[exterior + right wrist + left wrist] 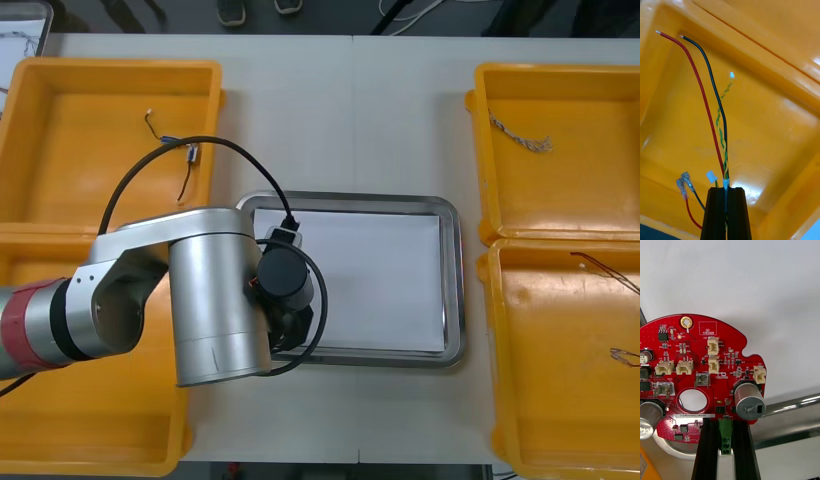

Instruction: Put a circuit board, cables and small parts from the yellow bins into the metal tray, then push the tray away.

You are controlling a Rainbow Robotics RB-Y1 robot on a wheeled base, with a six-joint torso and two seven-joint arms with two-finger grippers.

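Light, flat surface (pixel 350 100) seen from above; on it stand four yellow plastic bins: far left bin (pixel 40 150) and near left bin (pixel 90 420), far right bin (pixel 580 190) and near right bin (pixel 560 380); between the two pairs lies the rectangular metal tray (pixel 455 290), shiny at the rim and white inside.

The silver left arm (pixel 210 300) extends from above the near left bin over the left part of the tray. The left end effector (pixel 725 422) hangs above the tray's white floor, near the rim; its black fingers stand apart by the width of a small green connector block (pixel 725 435) and clamp it; the block sits at the edge of the round red circuit board (pixel 715 352), so the board is held over the white interior; whether it touches the floor cannot be told.

The right end effector (pixel 727 190) is inside the near right bin; its fingers are almost together, pinching a bundle of thin cables (pixel 724 159): one red, one black, one twisted green and yellow; the strands fan out over the bin floor beyond the fingertips.

Loose items: a short dark cable (pixel 190 152) in the far left bin; a pale twisted cable (pixel 522 135) in the far right bin.
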